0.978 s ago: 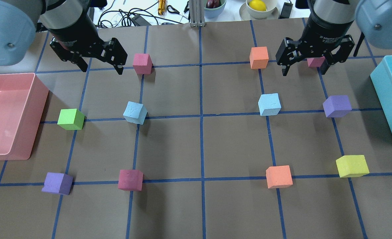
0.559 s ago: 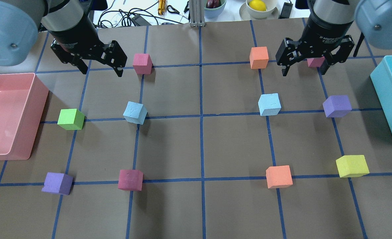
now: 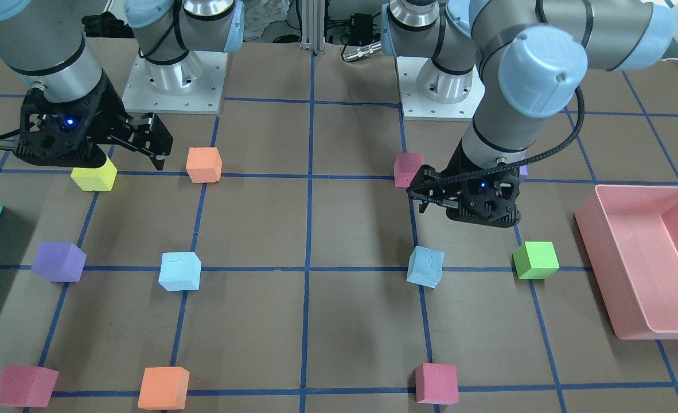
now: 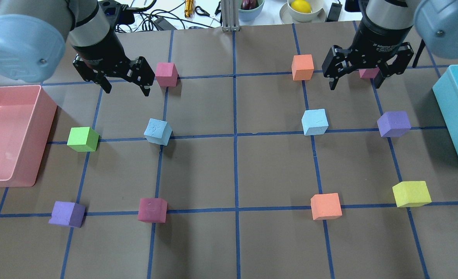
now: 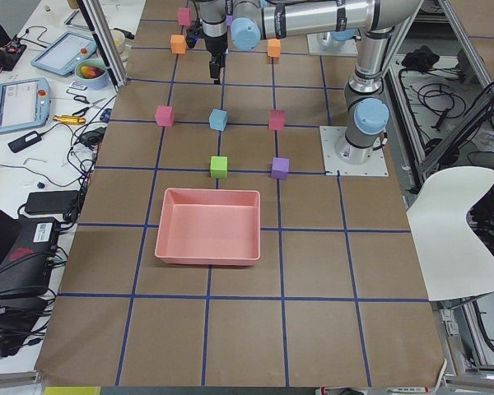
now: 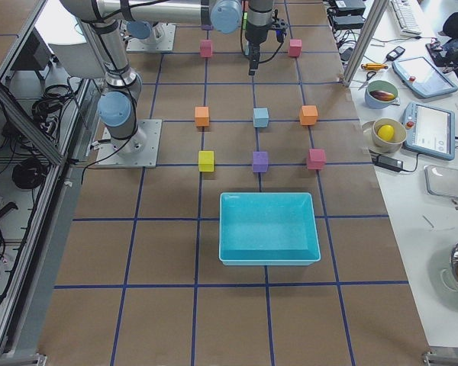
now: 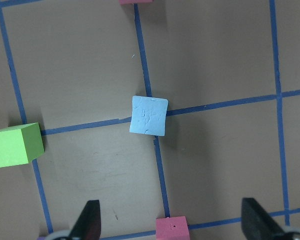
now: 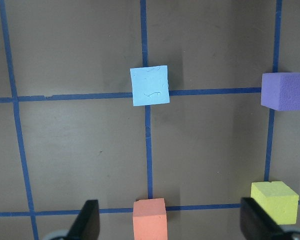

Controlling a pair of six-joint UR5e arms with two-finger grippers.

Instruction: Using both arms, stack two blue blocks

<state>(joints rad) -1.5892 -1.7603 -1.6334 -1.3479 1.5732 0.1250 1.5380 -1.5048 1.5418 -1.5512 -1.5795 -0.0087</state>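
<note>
Two pale blue blocks lie apart on the brown gridded table. The left blue block (image 4: 157, 131) is turned askew and also shows in the left wrist view (image 7: 149, 115). The right blue block (image 4: 315, 122) sits square and shows in the right wrist view (image 8: 149, 85). My left gripper (image 4: 127, 90) is open and empty, hovering above the table behind and left of the left block. My right gripper (image 4: 356, 85) is open and empty, hovering behind and right of the right block.
A pink bin (image 4: 47, 116) stands at the left edge and a teal bin (image 4: 451, 112) at the right. Other cubes lie on the grid: green (image 4: 82, 139), purple (image 4: 393, 123), purple (image 4: 67, 214), magenta (image 4: 152, 210), orange (image 4: 326, 206), yellow (image 4: 411, 193), pink (image 4: 166, 74), pink, orange (image 4: 302, 67).
My left gripper has moved right and slightly nearer to the left blue block. My right gripper has barely moved. Both stay open and no block has shifted.
</note>
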